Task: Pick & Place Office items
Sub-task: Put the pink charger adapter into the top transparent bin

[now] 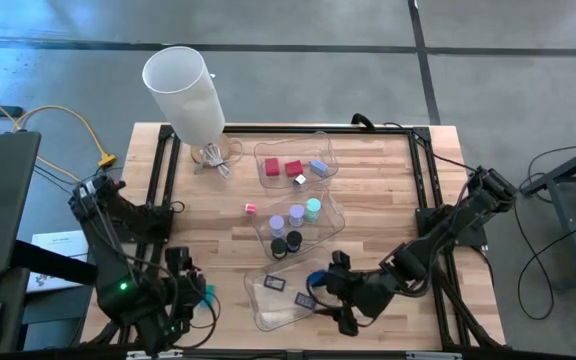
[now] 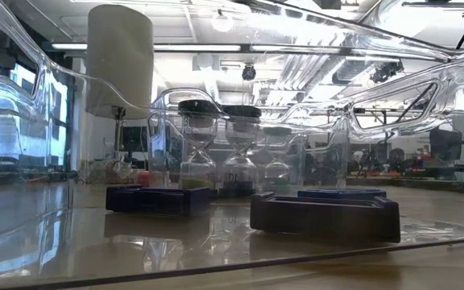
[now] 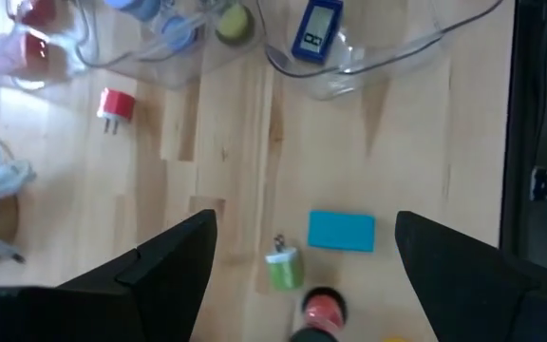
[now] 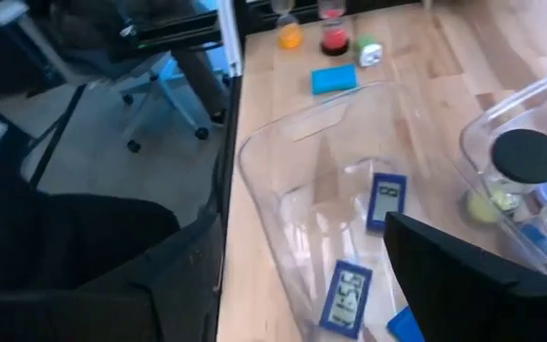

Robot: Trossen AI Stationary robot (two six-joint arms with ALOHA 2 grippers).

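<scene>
My left gripper (image 1: 196, 298) (image 3: 304, 220) hangs open over the table's near left part. Below it, untouched, lie a flat teal rectangle (image 3: 341, 231), a green piece (image 3: 283, 269) and a red-topped cylinder (image 3: 323, 309). My right gripper (image 1: 326, 290) (image 4: 297, 256) stands open over the near clear tray (image 1: 268, 312), where three blue rectangles (image 4: 386, 199) (image 4: 348, 294) lie flat on its floor. The middle tray (image 1: 330, 212) holds lilac, teal and black cylinders. The far tray (image 1: 264, 152) holds red blocks (image 1: 272, 166). A small pink block (image 1: 251, 208) lies on the wood.
A big white lamp shade (image 1: 183, 92) leans over the far left corner beside a white cable (image 1: 211, 160). A black frame rail (image 1: 423, 170) runs along the table's right side. Bare wood lies between the trays and the left rail. The low view looks through a tray wall at dark rectangles (image 2: 325, 216).
</scene>
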